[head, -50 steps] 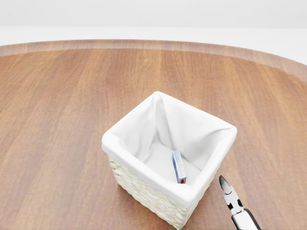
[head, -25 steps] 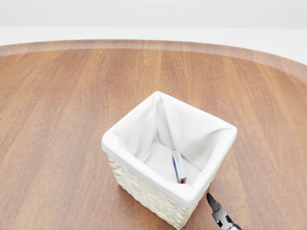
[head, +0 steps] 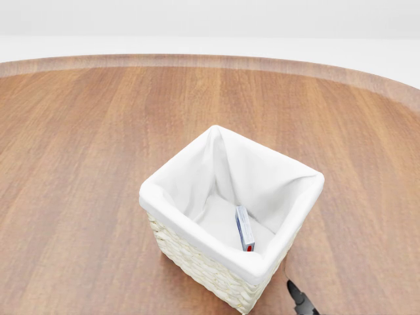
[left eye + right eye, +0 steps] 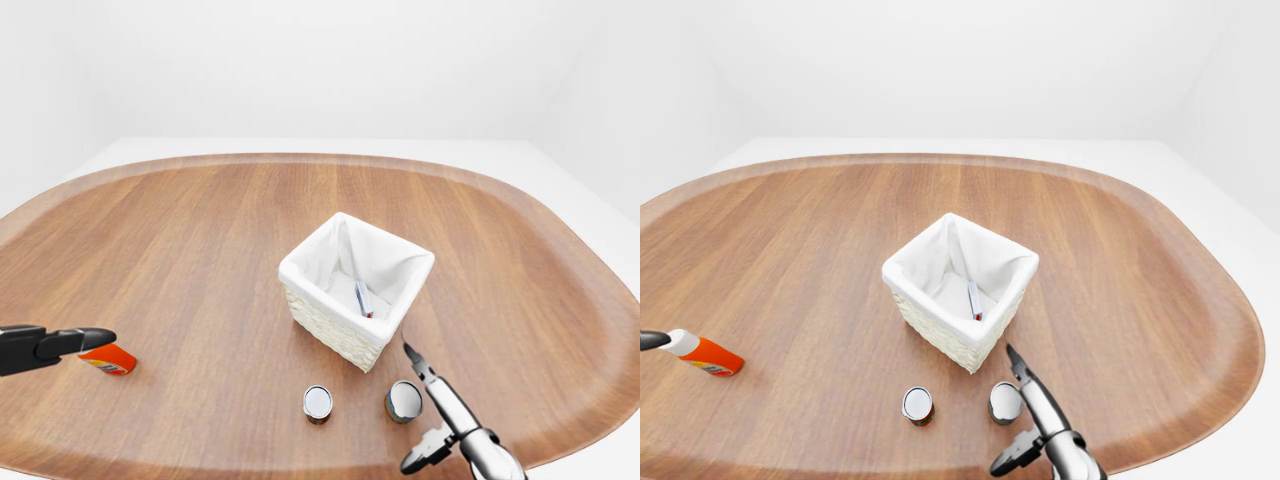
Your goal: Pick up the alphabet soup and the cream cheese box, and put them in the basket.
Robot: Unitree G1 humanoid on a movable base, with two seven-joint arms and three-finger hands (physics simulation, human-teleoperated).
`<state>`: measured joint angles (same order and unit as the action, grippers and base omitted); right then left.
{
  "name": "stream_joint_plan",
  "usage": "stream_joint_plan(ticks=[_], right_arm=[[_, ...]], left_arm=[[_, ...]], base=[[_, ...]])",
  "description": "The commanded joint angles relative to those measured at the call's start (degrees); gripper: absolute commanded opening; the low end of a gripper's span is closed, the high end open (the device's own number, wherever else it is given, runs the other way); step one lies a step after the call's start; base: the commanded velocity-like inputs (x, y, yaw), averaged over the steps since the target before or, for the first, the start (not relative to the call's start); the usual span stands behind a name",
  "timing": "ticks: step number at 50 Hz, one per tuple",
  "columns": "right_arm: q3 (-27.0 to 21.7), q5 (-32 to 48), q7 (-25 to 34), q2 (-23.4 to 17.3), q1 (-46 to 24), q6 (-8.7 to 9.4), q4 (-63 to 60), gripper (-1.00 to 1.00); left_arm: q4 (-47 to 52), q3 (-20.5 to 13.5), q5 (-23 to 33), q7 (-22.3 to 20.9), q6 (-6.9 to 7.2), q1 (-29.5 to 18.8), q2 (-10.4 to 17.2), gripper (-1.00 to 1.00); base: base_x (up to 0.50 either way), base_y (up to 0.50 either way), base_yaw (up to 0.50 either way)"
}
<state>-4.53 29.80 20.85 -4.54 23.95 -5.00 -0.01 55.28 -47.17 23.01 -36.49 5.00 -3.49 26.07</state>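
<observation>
The wicker basket (image 4: 322, 320) with a white liner stands mid-table. The cream cheese box (image 3: 245, 228) stands on edge inside it, against the lower right wall. Two cans stand upright below the basket in the left-eye view: one on the left (image 4: 317, 403) and one on the right (image 4: 404, 400). I cannot tell which is the alphabet soup. My right hand (image 4: 424, 412) is open, one long finger (image 4: 432, 379) pointing up toward the basket and the thumb low, beside the right can. My left hand (image 4: 92, 340) is at the left edge, fingers stretched out, holding nothing.
An orange bottle with a white cap (image 4: 702, 354) lies on the round wooden table (image 4: 180, 250) at the far left, just under my left hand. The table's rim (image 4: 600, 300) curves round on the right.
In the head view my right hand has drawn down and left along the basket's lower right corner; only its fingertip still shows at the bottom edge. The basket and box have not moved.
</observation>
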Motion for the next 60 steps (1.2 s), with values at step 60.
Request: stream_joint_plan(ticks=[60], right_arm=[[2.0,3.11,-7.11,-2.96,-9.29,0.0,18.64,1.0]], left_arm=[[0.69,2.31,0.44,0.64,0.0,-2.47,-1.01,1.0]], base=[[0.0,0.0,0.0]])
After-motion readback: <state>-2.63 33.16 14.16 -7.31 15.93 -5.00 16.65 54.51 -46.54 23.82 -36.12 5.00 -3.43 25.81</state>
